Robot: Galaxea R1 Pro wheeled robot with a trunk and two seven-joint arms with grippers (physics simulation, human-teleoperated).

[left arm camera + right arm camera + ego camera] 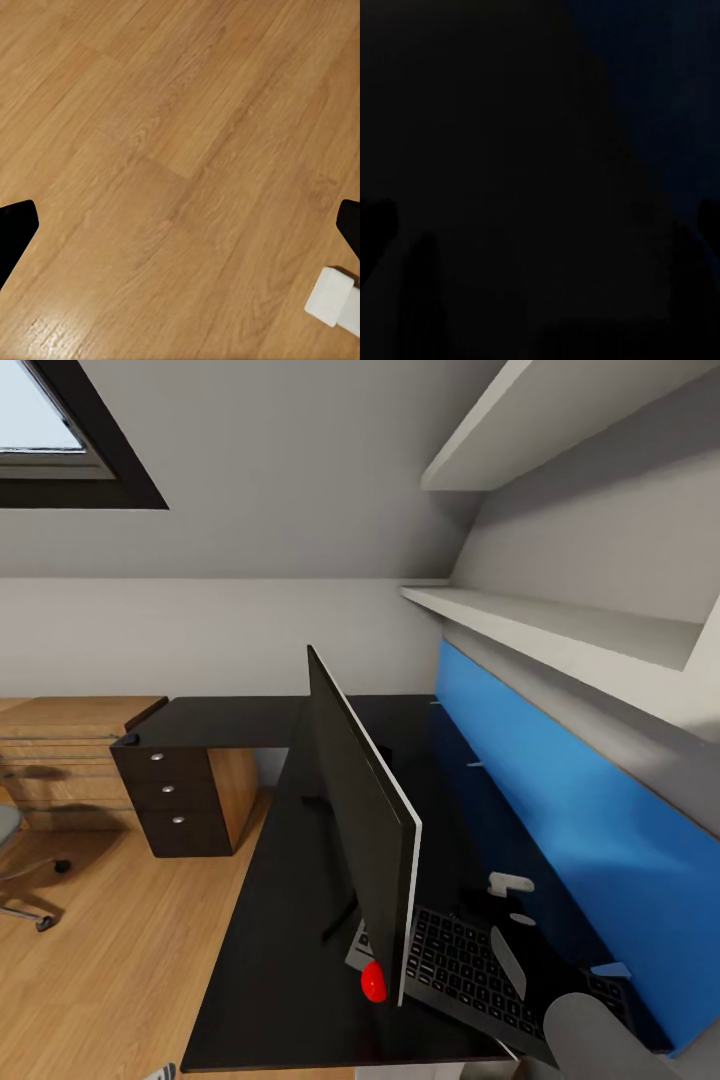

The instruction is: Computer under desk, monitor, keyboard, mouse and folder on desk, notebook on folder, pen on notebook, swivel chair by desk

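Head view, left to right. The swivel chair (18,865) stands on the wooden floor (110,950) at the 9 o'clock edge, well apart from the desk (265,920). The dark three-drawer unit (172,800) sits under the desk's far wing, at about 10 o'clock from the monitor's base. The monitor (362,815) stands upright on the desk, seen edge-on, with the red mouse by its near lower corner. The keyboard (465,972) lies flat on the desk just beside the monitor, at its 4 o'clock. A blue wall panel (590,830) runs behind the desk.

Left wrist view: the left gripper (180,232) hangs over bare floor, fingertips (13,229) spread wide apart, holding nothing.

Right wrist view: near-black; the right gripper's state cannot be determined.
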